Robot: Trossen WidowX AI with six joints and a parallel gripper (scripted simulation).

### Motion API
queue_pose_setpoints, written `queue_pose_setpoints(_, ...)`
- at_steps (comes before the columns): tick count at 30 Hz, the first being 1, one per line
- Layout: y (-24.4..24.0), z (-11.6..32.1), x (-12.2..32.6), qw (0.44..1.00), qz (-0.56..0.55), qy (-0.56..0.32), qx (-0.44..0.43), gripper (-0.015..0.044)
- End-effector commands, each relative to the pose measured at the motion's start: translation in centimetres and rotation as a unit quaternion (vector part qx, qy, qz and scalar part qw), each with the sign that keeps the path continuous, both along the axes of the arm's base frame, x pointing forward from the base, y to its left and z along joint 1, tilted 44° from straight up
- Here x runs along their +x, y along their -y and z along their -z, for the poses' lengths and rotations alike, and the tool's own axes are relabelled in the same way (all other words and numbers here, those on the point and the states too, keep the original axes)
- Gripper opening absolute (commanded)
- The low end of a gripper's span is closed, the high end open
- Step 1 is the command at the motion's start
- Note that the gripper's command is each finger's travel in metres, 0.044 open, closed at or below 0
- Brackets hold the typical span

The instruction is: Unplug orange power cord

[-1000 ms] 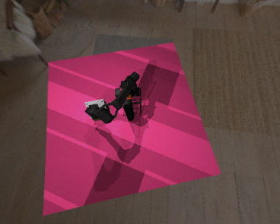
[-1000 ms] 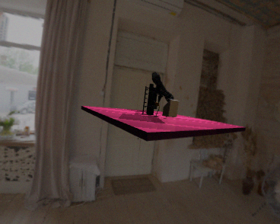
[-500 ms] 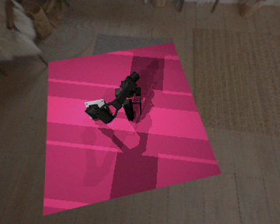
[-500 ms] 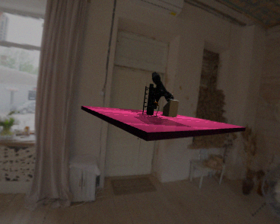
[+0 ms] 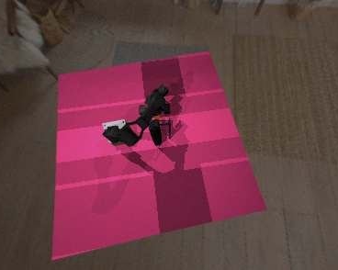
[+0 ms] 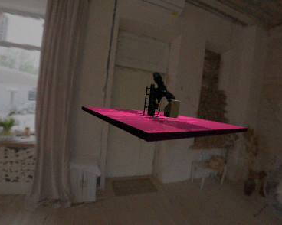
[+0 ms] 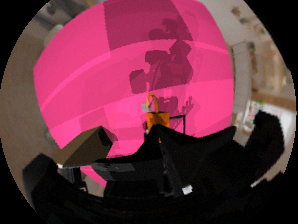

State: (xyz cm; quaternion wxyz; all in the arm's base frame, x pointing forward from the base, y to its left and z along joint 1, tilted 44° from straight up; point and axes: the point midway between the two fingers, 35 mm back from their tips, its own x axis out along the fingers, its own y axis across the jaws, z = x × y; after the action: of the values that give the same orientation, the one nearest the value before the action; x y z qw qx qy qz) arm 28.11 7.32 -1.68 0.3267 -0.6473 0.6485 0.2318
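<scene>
The orange plug [image 5: 157, 118] [image 6: 157, 102] [image 7: 158, 120] shows just past my fingertips in the wrist view. Its orange cord [image 7: 152, 95] makes a small loop beyond it. My gripper [image 7: 156, 127] is shut, with its black fingertips together over the near edge of the plug; the plug looks wider than the closed tips, and I see nothing pinched between them. A long black block [image 5: 156, 133] [image 6: 152, 101], apparently the power strip, stands beside the plug and is mostly hidden by the fingers in the wrist view. Whether the plug sits in a socket is hidden.
A thin black rack-like frame [image 5: 170, 129] [image 6: 146, 100] [image 7: 184, 124] stands close beside the block. A tan box [image 6: 175, 109] [image 7: 86, 146] [image 5: 120, 122] stands near the arm's base, and a white plate forms its top. All stand on a pink table [image 5: 104, 207] [image 6: 125, 120].
</scene>
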Motion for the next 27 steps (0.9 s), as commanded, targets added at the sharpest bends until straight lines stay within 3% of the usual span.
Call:
queue_pose_setpoints(1, -0.5, 0.5, 0.1, 1.0, 0.003, -0.002, 0.002, 0.0)
queue_pose_setpoints(27, -3.7, 3.3, 0.1, 1.0, 0.002, -0.003, 0.002, 0.0)
